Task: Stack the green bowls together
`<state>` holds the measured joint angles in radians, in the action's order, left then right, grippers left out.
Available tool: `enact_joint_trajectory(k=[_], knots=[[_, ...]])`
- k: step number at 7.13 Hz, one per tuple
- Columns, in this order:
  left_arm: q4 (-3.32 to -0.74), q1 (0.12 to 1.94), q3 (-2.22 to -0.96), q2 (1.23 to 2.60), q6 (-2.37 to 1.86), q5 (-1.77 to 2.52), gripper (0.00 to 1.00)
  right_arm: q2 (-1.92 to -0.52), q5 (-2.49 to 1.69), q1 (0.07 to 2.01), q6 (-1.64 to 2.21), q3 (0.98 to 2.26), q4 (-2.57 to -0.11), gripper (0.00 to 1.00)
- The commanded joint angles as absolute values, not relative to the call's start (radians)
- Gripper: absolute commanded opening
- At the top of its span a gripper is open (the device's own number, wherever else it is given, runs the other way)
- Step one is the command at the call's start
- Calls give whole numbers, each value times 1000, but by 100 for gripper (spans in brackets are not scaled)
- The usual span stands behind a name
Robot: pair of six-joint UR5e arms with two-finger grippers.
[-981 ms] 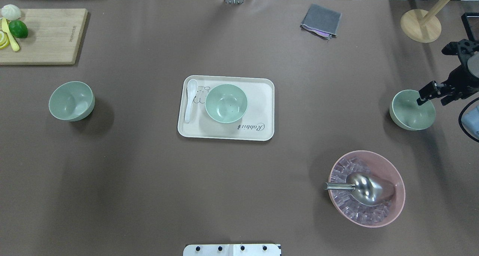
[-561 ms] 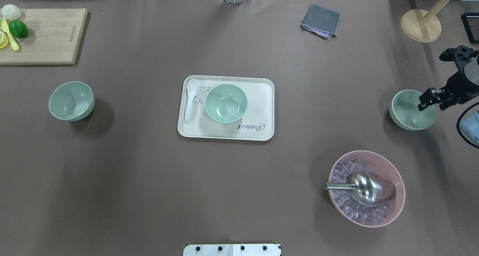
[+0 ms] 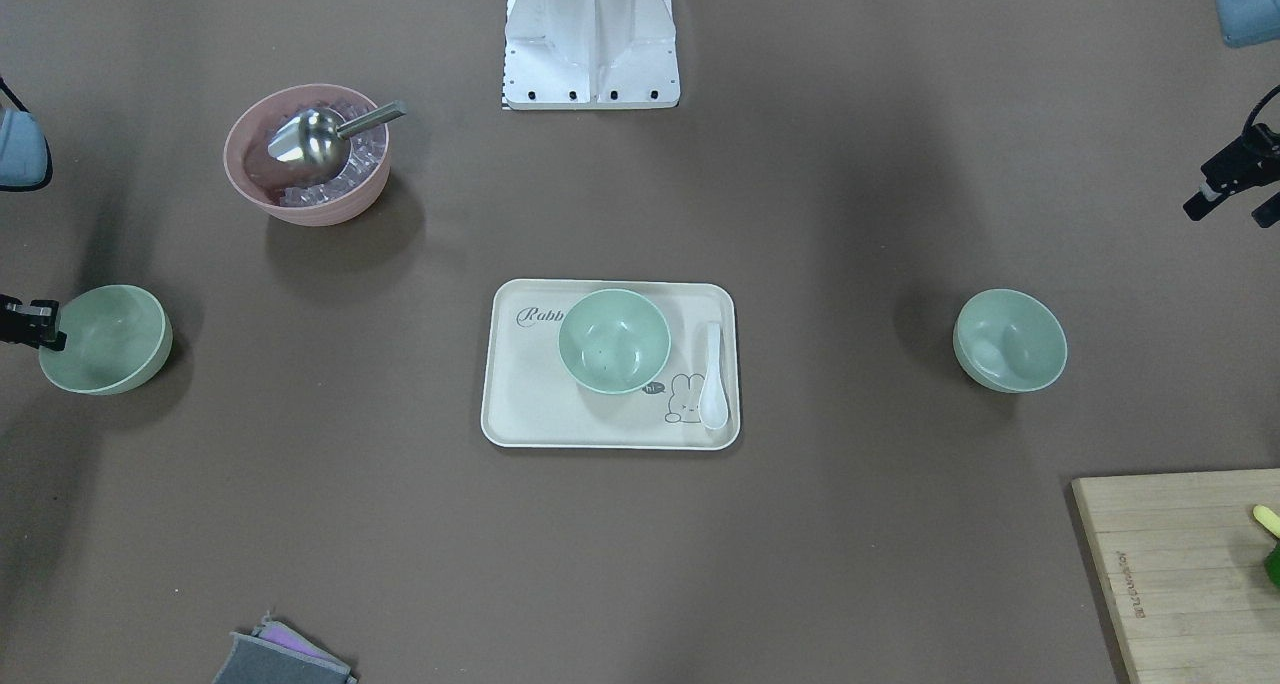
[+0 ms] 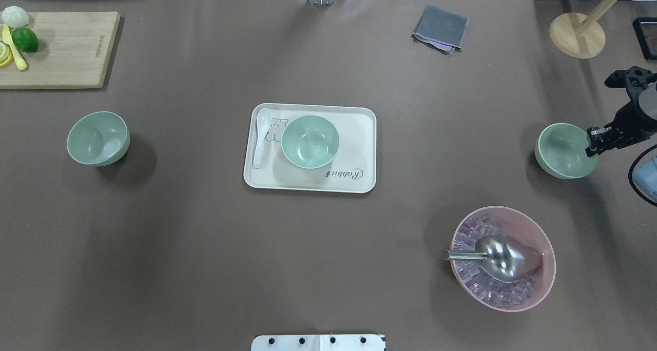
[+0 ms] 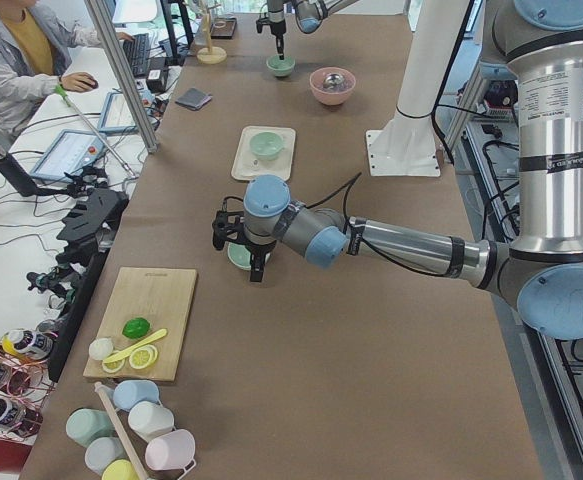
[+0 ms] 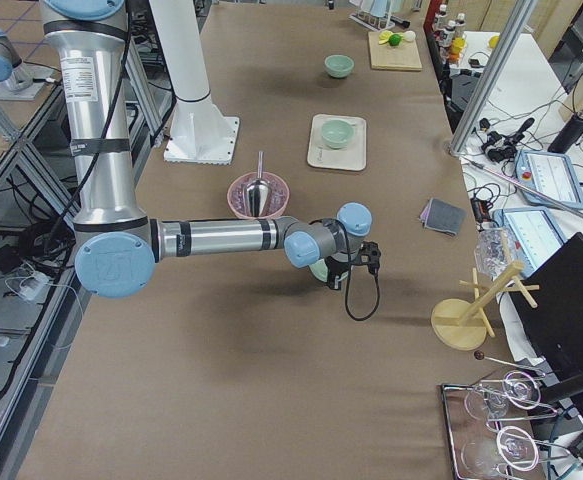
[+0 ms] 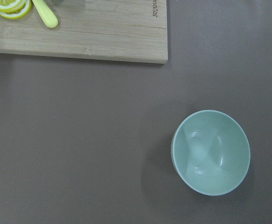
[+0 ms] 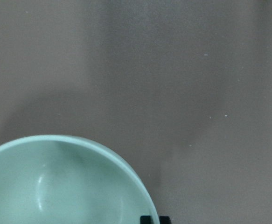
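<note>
The middle green bowl (image 4: 310, 141) sits in the tray (image 4: 359, 130), just beside a white spoon (image 4: 262, 135). The left green bowl (image 4: 97, 138) stands on the table well apart from the tray on the robot's left. The right green bowl (image 4: 564, 150) stands farther from the tray on the robot's right. The right gripper (image 4: 593, 144) is at that bowl's outer rim, its fingertips (image 8: 146, 219) close together astride the rim, pinching it. The left gripper (image 3: 1224, 214) hangs above the table near the left green bowl, its fingers looking spread.

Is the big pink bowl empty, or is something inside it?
Not empty. The pink bowl holds clear ice-like cubes, and a metal scoop lies on top of them.
</note>
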<state>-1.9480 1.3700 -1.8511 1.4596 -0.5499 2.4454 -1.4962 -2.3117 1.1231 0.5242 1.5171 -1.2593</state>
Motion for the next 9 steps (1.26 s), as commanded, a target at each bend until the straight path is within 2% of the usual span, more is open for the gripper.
enact_joint_trajectory(k=[1,3,5,7,9], knots=[[-1950,1327,-1865,1460,-595,2447,98,-1477,-2324,1123,540,1563,-1273,0],[-1950,1299,-1879,1489,-635,2425,97,-1349,-2403,1138,630,1601,-1381,0],[-1948,1173,-1859,1502,-650,2225,93,-1187,-2425,1103,905,1650,-1468,0],[-1953,1140,-1681,1627,-688,2218,92,-1096,-2408,1005,1138,1675,-1460,0],[-1956,1091,-1587,1705,-748,2220,88,-1016,-2388,931,1299,1684,-1456,0]])
